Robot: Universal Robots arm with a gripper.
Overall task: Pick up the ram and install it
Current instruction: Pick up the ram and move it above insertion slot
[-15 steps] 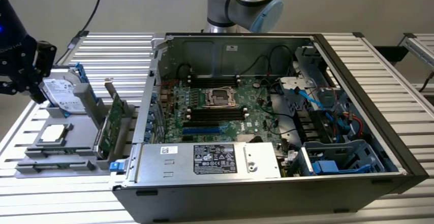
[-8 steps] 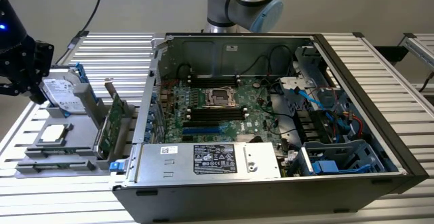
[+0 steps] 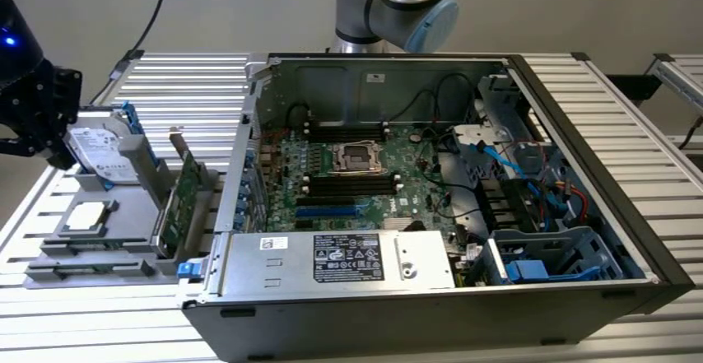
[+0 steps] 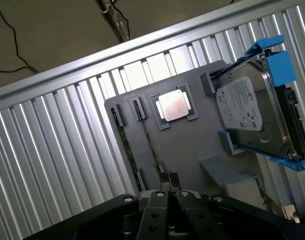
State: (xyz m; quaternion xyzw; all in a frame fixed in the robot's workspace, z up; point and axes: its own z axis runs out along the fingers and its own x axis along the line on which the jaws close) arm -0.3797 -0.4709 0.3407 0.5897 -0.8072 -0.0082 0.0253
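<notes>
The ram shows only edge-on, as a thin green strip standing in the grey holder; its chips are hard to make out. It seems untouched. The gripper, partly cut off, hangs above the holder, clenched on nothing.

Soft, even light fills the exterior view; the computer case holds mild shadow inside. In the wrist view glare, perhaps from overhead, whitens the slatted table and the processor.
</notes>
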